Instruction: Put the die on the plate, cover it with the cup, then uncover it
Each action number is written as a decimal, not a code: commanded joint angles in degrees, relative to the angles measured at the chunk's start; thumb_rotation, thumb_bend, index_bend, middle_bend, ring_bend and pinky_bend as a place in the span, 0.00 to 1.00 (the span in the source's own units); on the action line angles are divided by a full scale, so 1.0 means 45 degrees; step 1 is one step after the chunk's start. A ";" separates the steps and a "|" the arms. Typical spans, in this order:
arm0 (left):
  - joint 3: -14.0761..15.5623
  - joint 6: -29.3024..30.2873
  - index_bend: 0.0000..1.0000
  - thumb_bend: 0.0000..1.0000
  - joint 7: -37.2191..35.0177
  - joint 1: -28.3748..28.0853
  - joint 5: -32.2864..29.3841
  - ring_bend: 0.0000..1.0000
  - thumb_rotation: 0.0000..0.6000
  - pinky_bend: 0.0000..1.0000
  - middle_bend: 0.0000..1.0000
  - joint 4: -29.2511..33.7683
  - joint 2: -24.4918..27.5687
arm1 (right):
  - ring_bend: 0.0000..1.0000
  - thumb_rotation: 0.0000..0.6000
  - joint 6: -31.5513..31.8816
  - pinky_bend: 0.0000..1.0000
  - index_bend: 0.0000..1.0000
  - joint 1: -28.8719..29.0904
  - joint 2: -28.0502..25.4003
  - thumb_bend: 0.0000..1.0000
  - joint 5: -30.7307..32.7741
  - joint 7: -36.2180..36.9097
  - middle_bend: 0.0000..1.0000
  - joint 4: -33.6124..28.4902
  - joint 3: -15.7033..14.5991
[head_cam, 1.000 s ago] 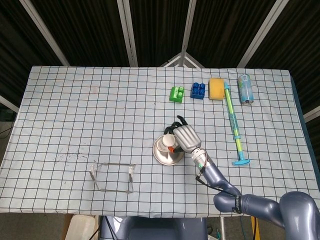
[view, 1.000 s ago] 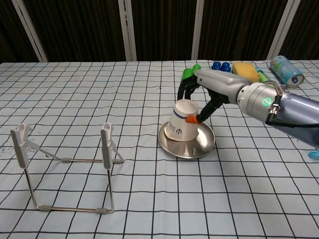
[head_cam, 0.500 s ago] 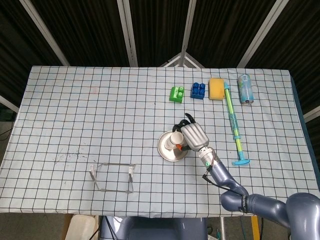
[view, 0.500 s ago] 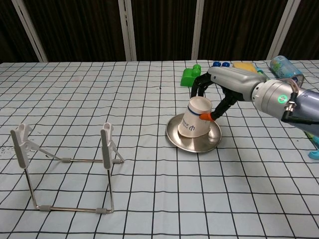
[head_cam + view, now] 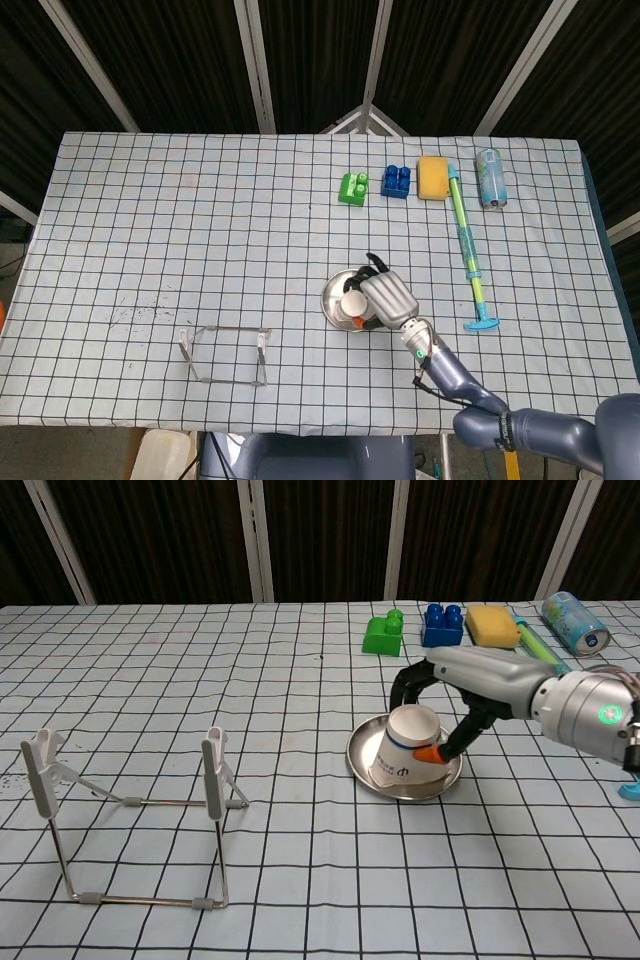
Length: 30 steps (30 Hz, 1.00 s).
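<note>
Steel plate (image 5: 360, 770): white cup (image 5: 408, 745) inverted, tilted on it, gripped by right hand (image 5: 470, 685), fingers curled around it.

Open checked cloth surface (image 5: 250, 695) lies left of the round steel plate (image 5: 362, 768); only the thin wire rack (image 5: 130, 810) stands front-left, toy bricks (image 5: 420, 630) behind.
</note>
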<state>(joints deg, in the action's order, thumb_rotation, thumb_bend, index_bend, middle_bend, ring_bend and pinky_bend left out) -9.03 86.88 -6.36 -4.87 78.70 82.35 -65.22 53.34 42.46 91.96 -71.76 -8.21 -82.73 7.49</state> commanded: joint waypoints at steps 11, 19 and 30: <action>-0.0031 -0.0007 0.35 0.68 -0.0073 -0.0014 -0.0042 0.00 1.00 0.03 0.00 -0.0109 -0.0023 | 0.25 1.00 -0.0780 0.01 0.62 0.1503 0.2147 0.37 0.0096 0.1141 0.49 0.2979 0.1569; 0.0021 -0.0105 0.35 0.68 0.0123 -0.0068 -0.0027 0.00 1.00 0.03 0.00 -0.0102 -0.0065 | 0.25 1.00 -0.0982 0.01 0.62 0.1706 0.2423 0.37 0.0189 0.1685 0.49 0.4436 0.1765; 0.0003 -0.0078 0.35 0.68 0.0197 -0.0061 -0.0073 0.00 1.00 0.03 0.00 -0.0051 -0.0076 | 0.25 1.00 -0.0083 0.01 0.63 0.0940 0.1615 0.37 -0.0272 0.2057 0.49 0.4229 0.1374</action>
<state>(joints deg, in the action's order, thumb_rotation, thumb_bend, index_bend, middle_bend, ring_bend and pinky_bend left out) -9.02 86.52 -5.47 -5.14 78.38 82.12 -65.56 52.21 47.61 100.49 -72.67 1.03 -62.17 14.14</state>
